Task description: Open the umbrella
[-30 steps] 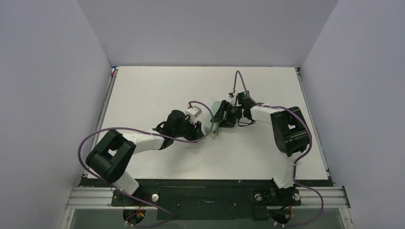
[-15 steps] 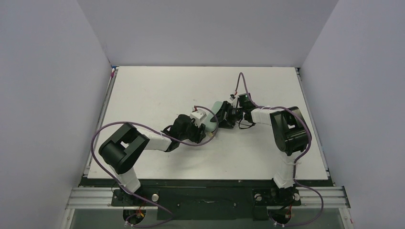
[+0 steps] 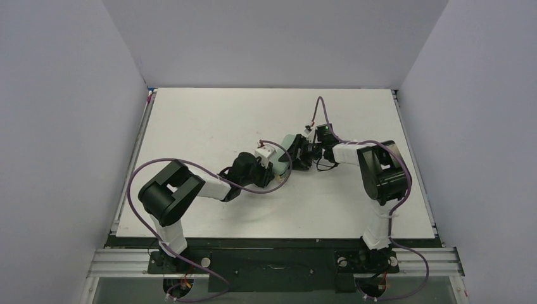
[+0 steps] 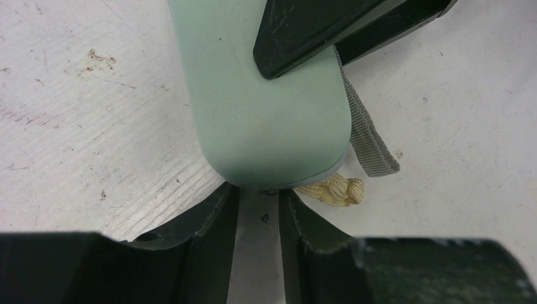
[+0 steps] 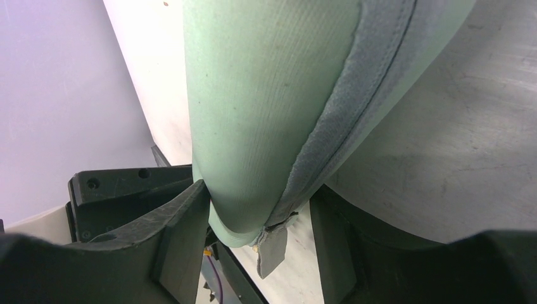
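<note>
The umbrella is bundled in its pale mint-green pouch (image 3: 288, 147), which lies on the white table (image 3: 209, 120) at mid-table. My right gripper (image 3: 296, 156) straddles the pouch's far part from the right. In the right wrist view its jaws (image 5: 256, 196) are closed against the pouch (image 5: 266, 101) along its grey seam. My left gripper (image 3: 273, 173) is at the pouch's near rounded end (image 4: 266, 107). Its fingers (image 4: 215, 240) stand a narrow gap apart with only bare table between them, and their tips touch that end. A tan cord knot (image 4: 335, 189) and a grey strap (image 4: 370, 142) lie beside it.
Grey walls enclose the table on the left, back and right. The table's front edge and the metal rail (image 3: 272, 263) carrying both arm bases are near me. Purple cables loop off both arms over the table.
My left arm has swung right and forward, bringing its gripper up to the pouch's near end. My right gripper and the pouch have shifted only slightly.
</note>
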